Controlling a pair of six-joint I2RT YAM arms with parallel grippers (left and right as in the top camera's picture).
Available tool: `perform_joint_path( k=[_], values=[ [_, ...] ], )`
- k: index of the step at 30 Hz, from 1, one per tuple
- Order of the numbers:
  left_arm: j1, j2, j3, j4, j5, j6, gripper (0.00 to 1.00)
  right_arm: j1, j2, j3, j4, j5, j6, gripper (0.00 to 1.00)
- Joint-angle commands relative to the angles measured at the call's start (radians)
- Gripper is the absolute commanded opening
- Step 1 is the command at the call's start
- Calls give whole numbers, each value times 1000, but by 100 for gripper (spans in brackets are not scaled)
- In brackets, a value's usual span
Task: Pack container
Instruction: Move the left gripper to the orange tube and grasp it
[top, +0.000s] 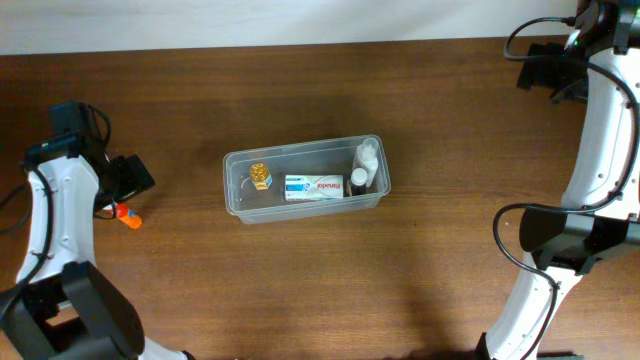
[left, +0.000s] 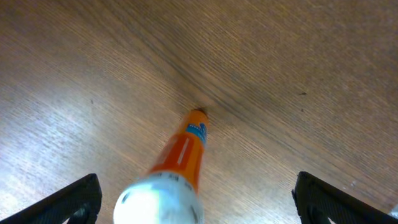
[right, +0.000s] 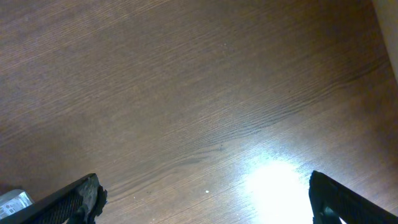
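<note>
Overhead only: container (top: 300, 147) with box (top: 313, 187), bottles (top: 366, 158).

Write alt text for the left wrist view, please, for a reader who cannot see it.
An orange tube with a white end is on the wooden table, between the two black fingers of the left gripper, which is wide open and not touching it.
</note>
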Motion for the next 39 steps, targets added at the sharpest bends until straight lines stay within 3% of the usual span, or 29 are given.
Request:
perform_joint_path(
  k=[1, 2, 5, 18, 29, 39],
  values=[
    [8, 30, -5, 9, 7, -9, 90, 3, -9, -2, -6, 2, 5, 98],
    [8, 34, -5, 11, 7, -9, 89, 3, -9, -2, -6, 2, 5, 98],
    [8, 42, -5, 14, 7, -9, 70, 3, -9, -2, -6, 2, 5, 98],
    [8, 42, -5, 20, 7, -9, 18, 3, -9, -2, -6, 2, 5, 98],
    [6, 41, 0, 20, 58, -8, 16, 3, -9, -2, -6, 2, 5, 98],
    [-18, -23, 67, -24, 185, 76, 17, 3, -9, -2, -6, 2, 5, 98]
  ],
)
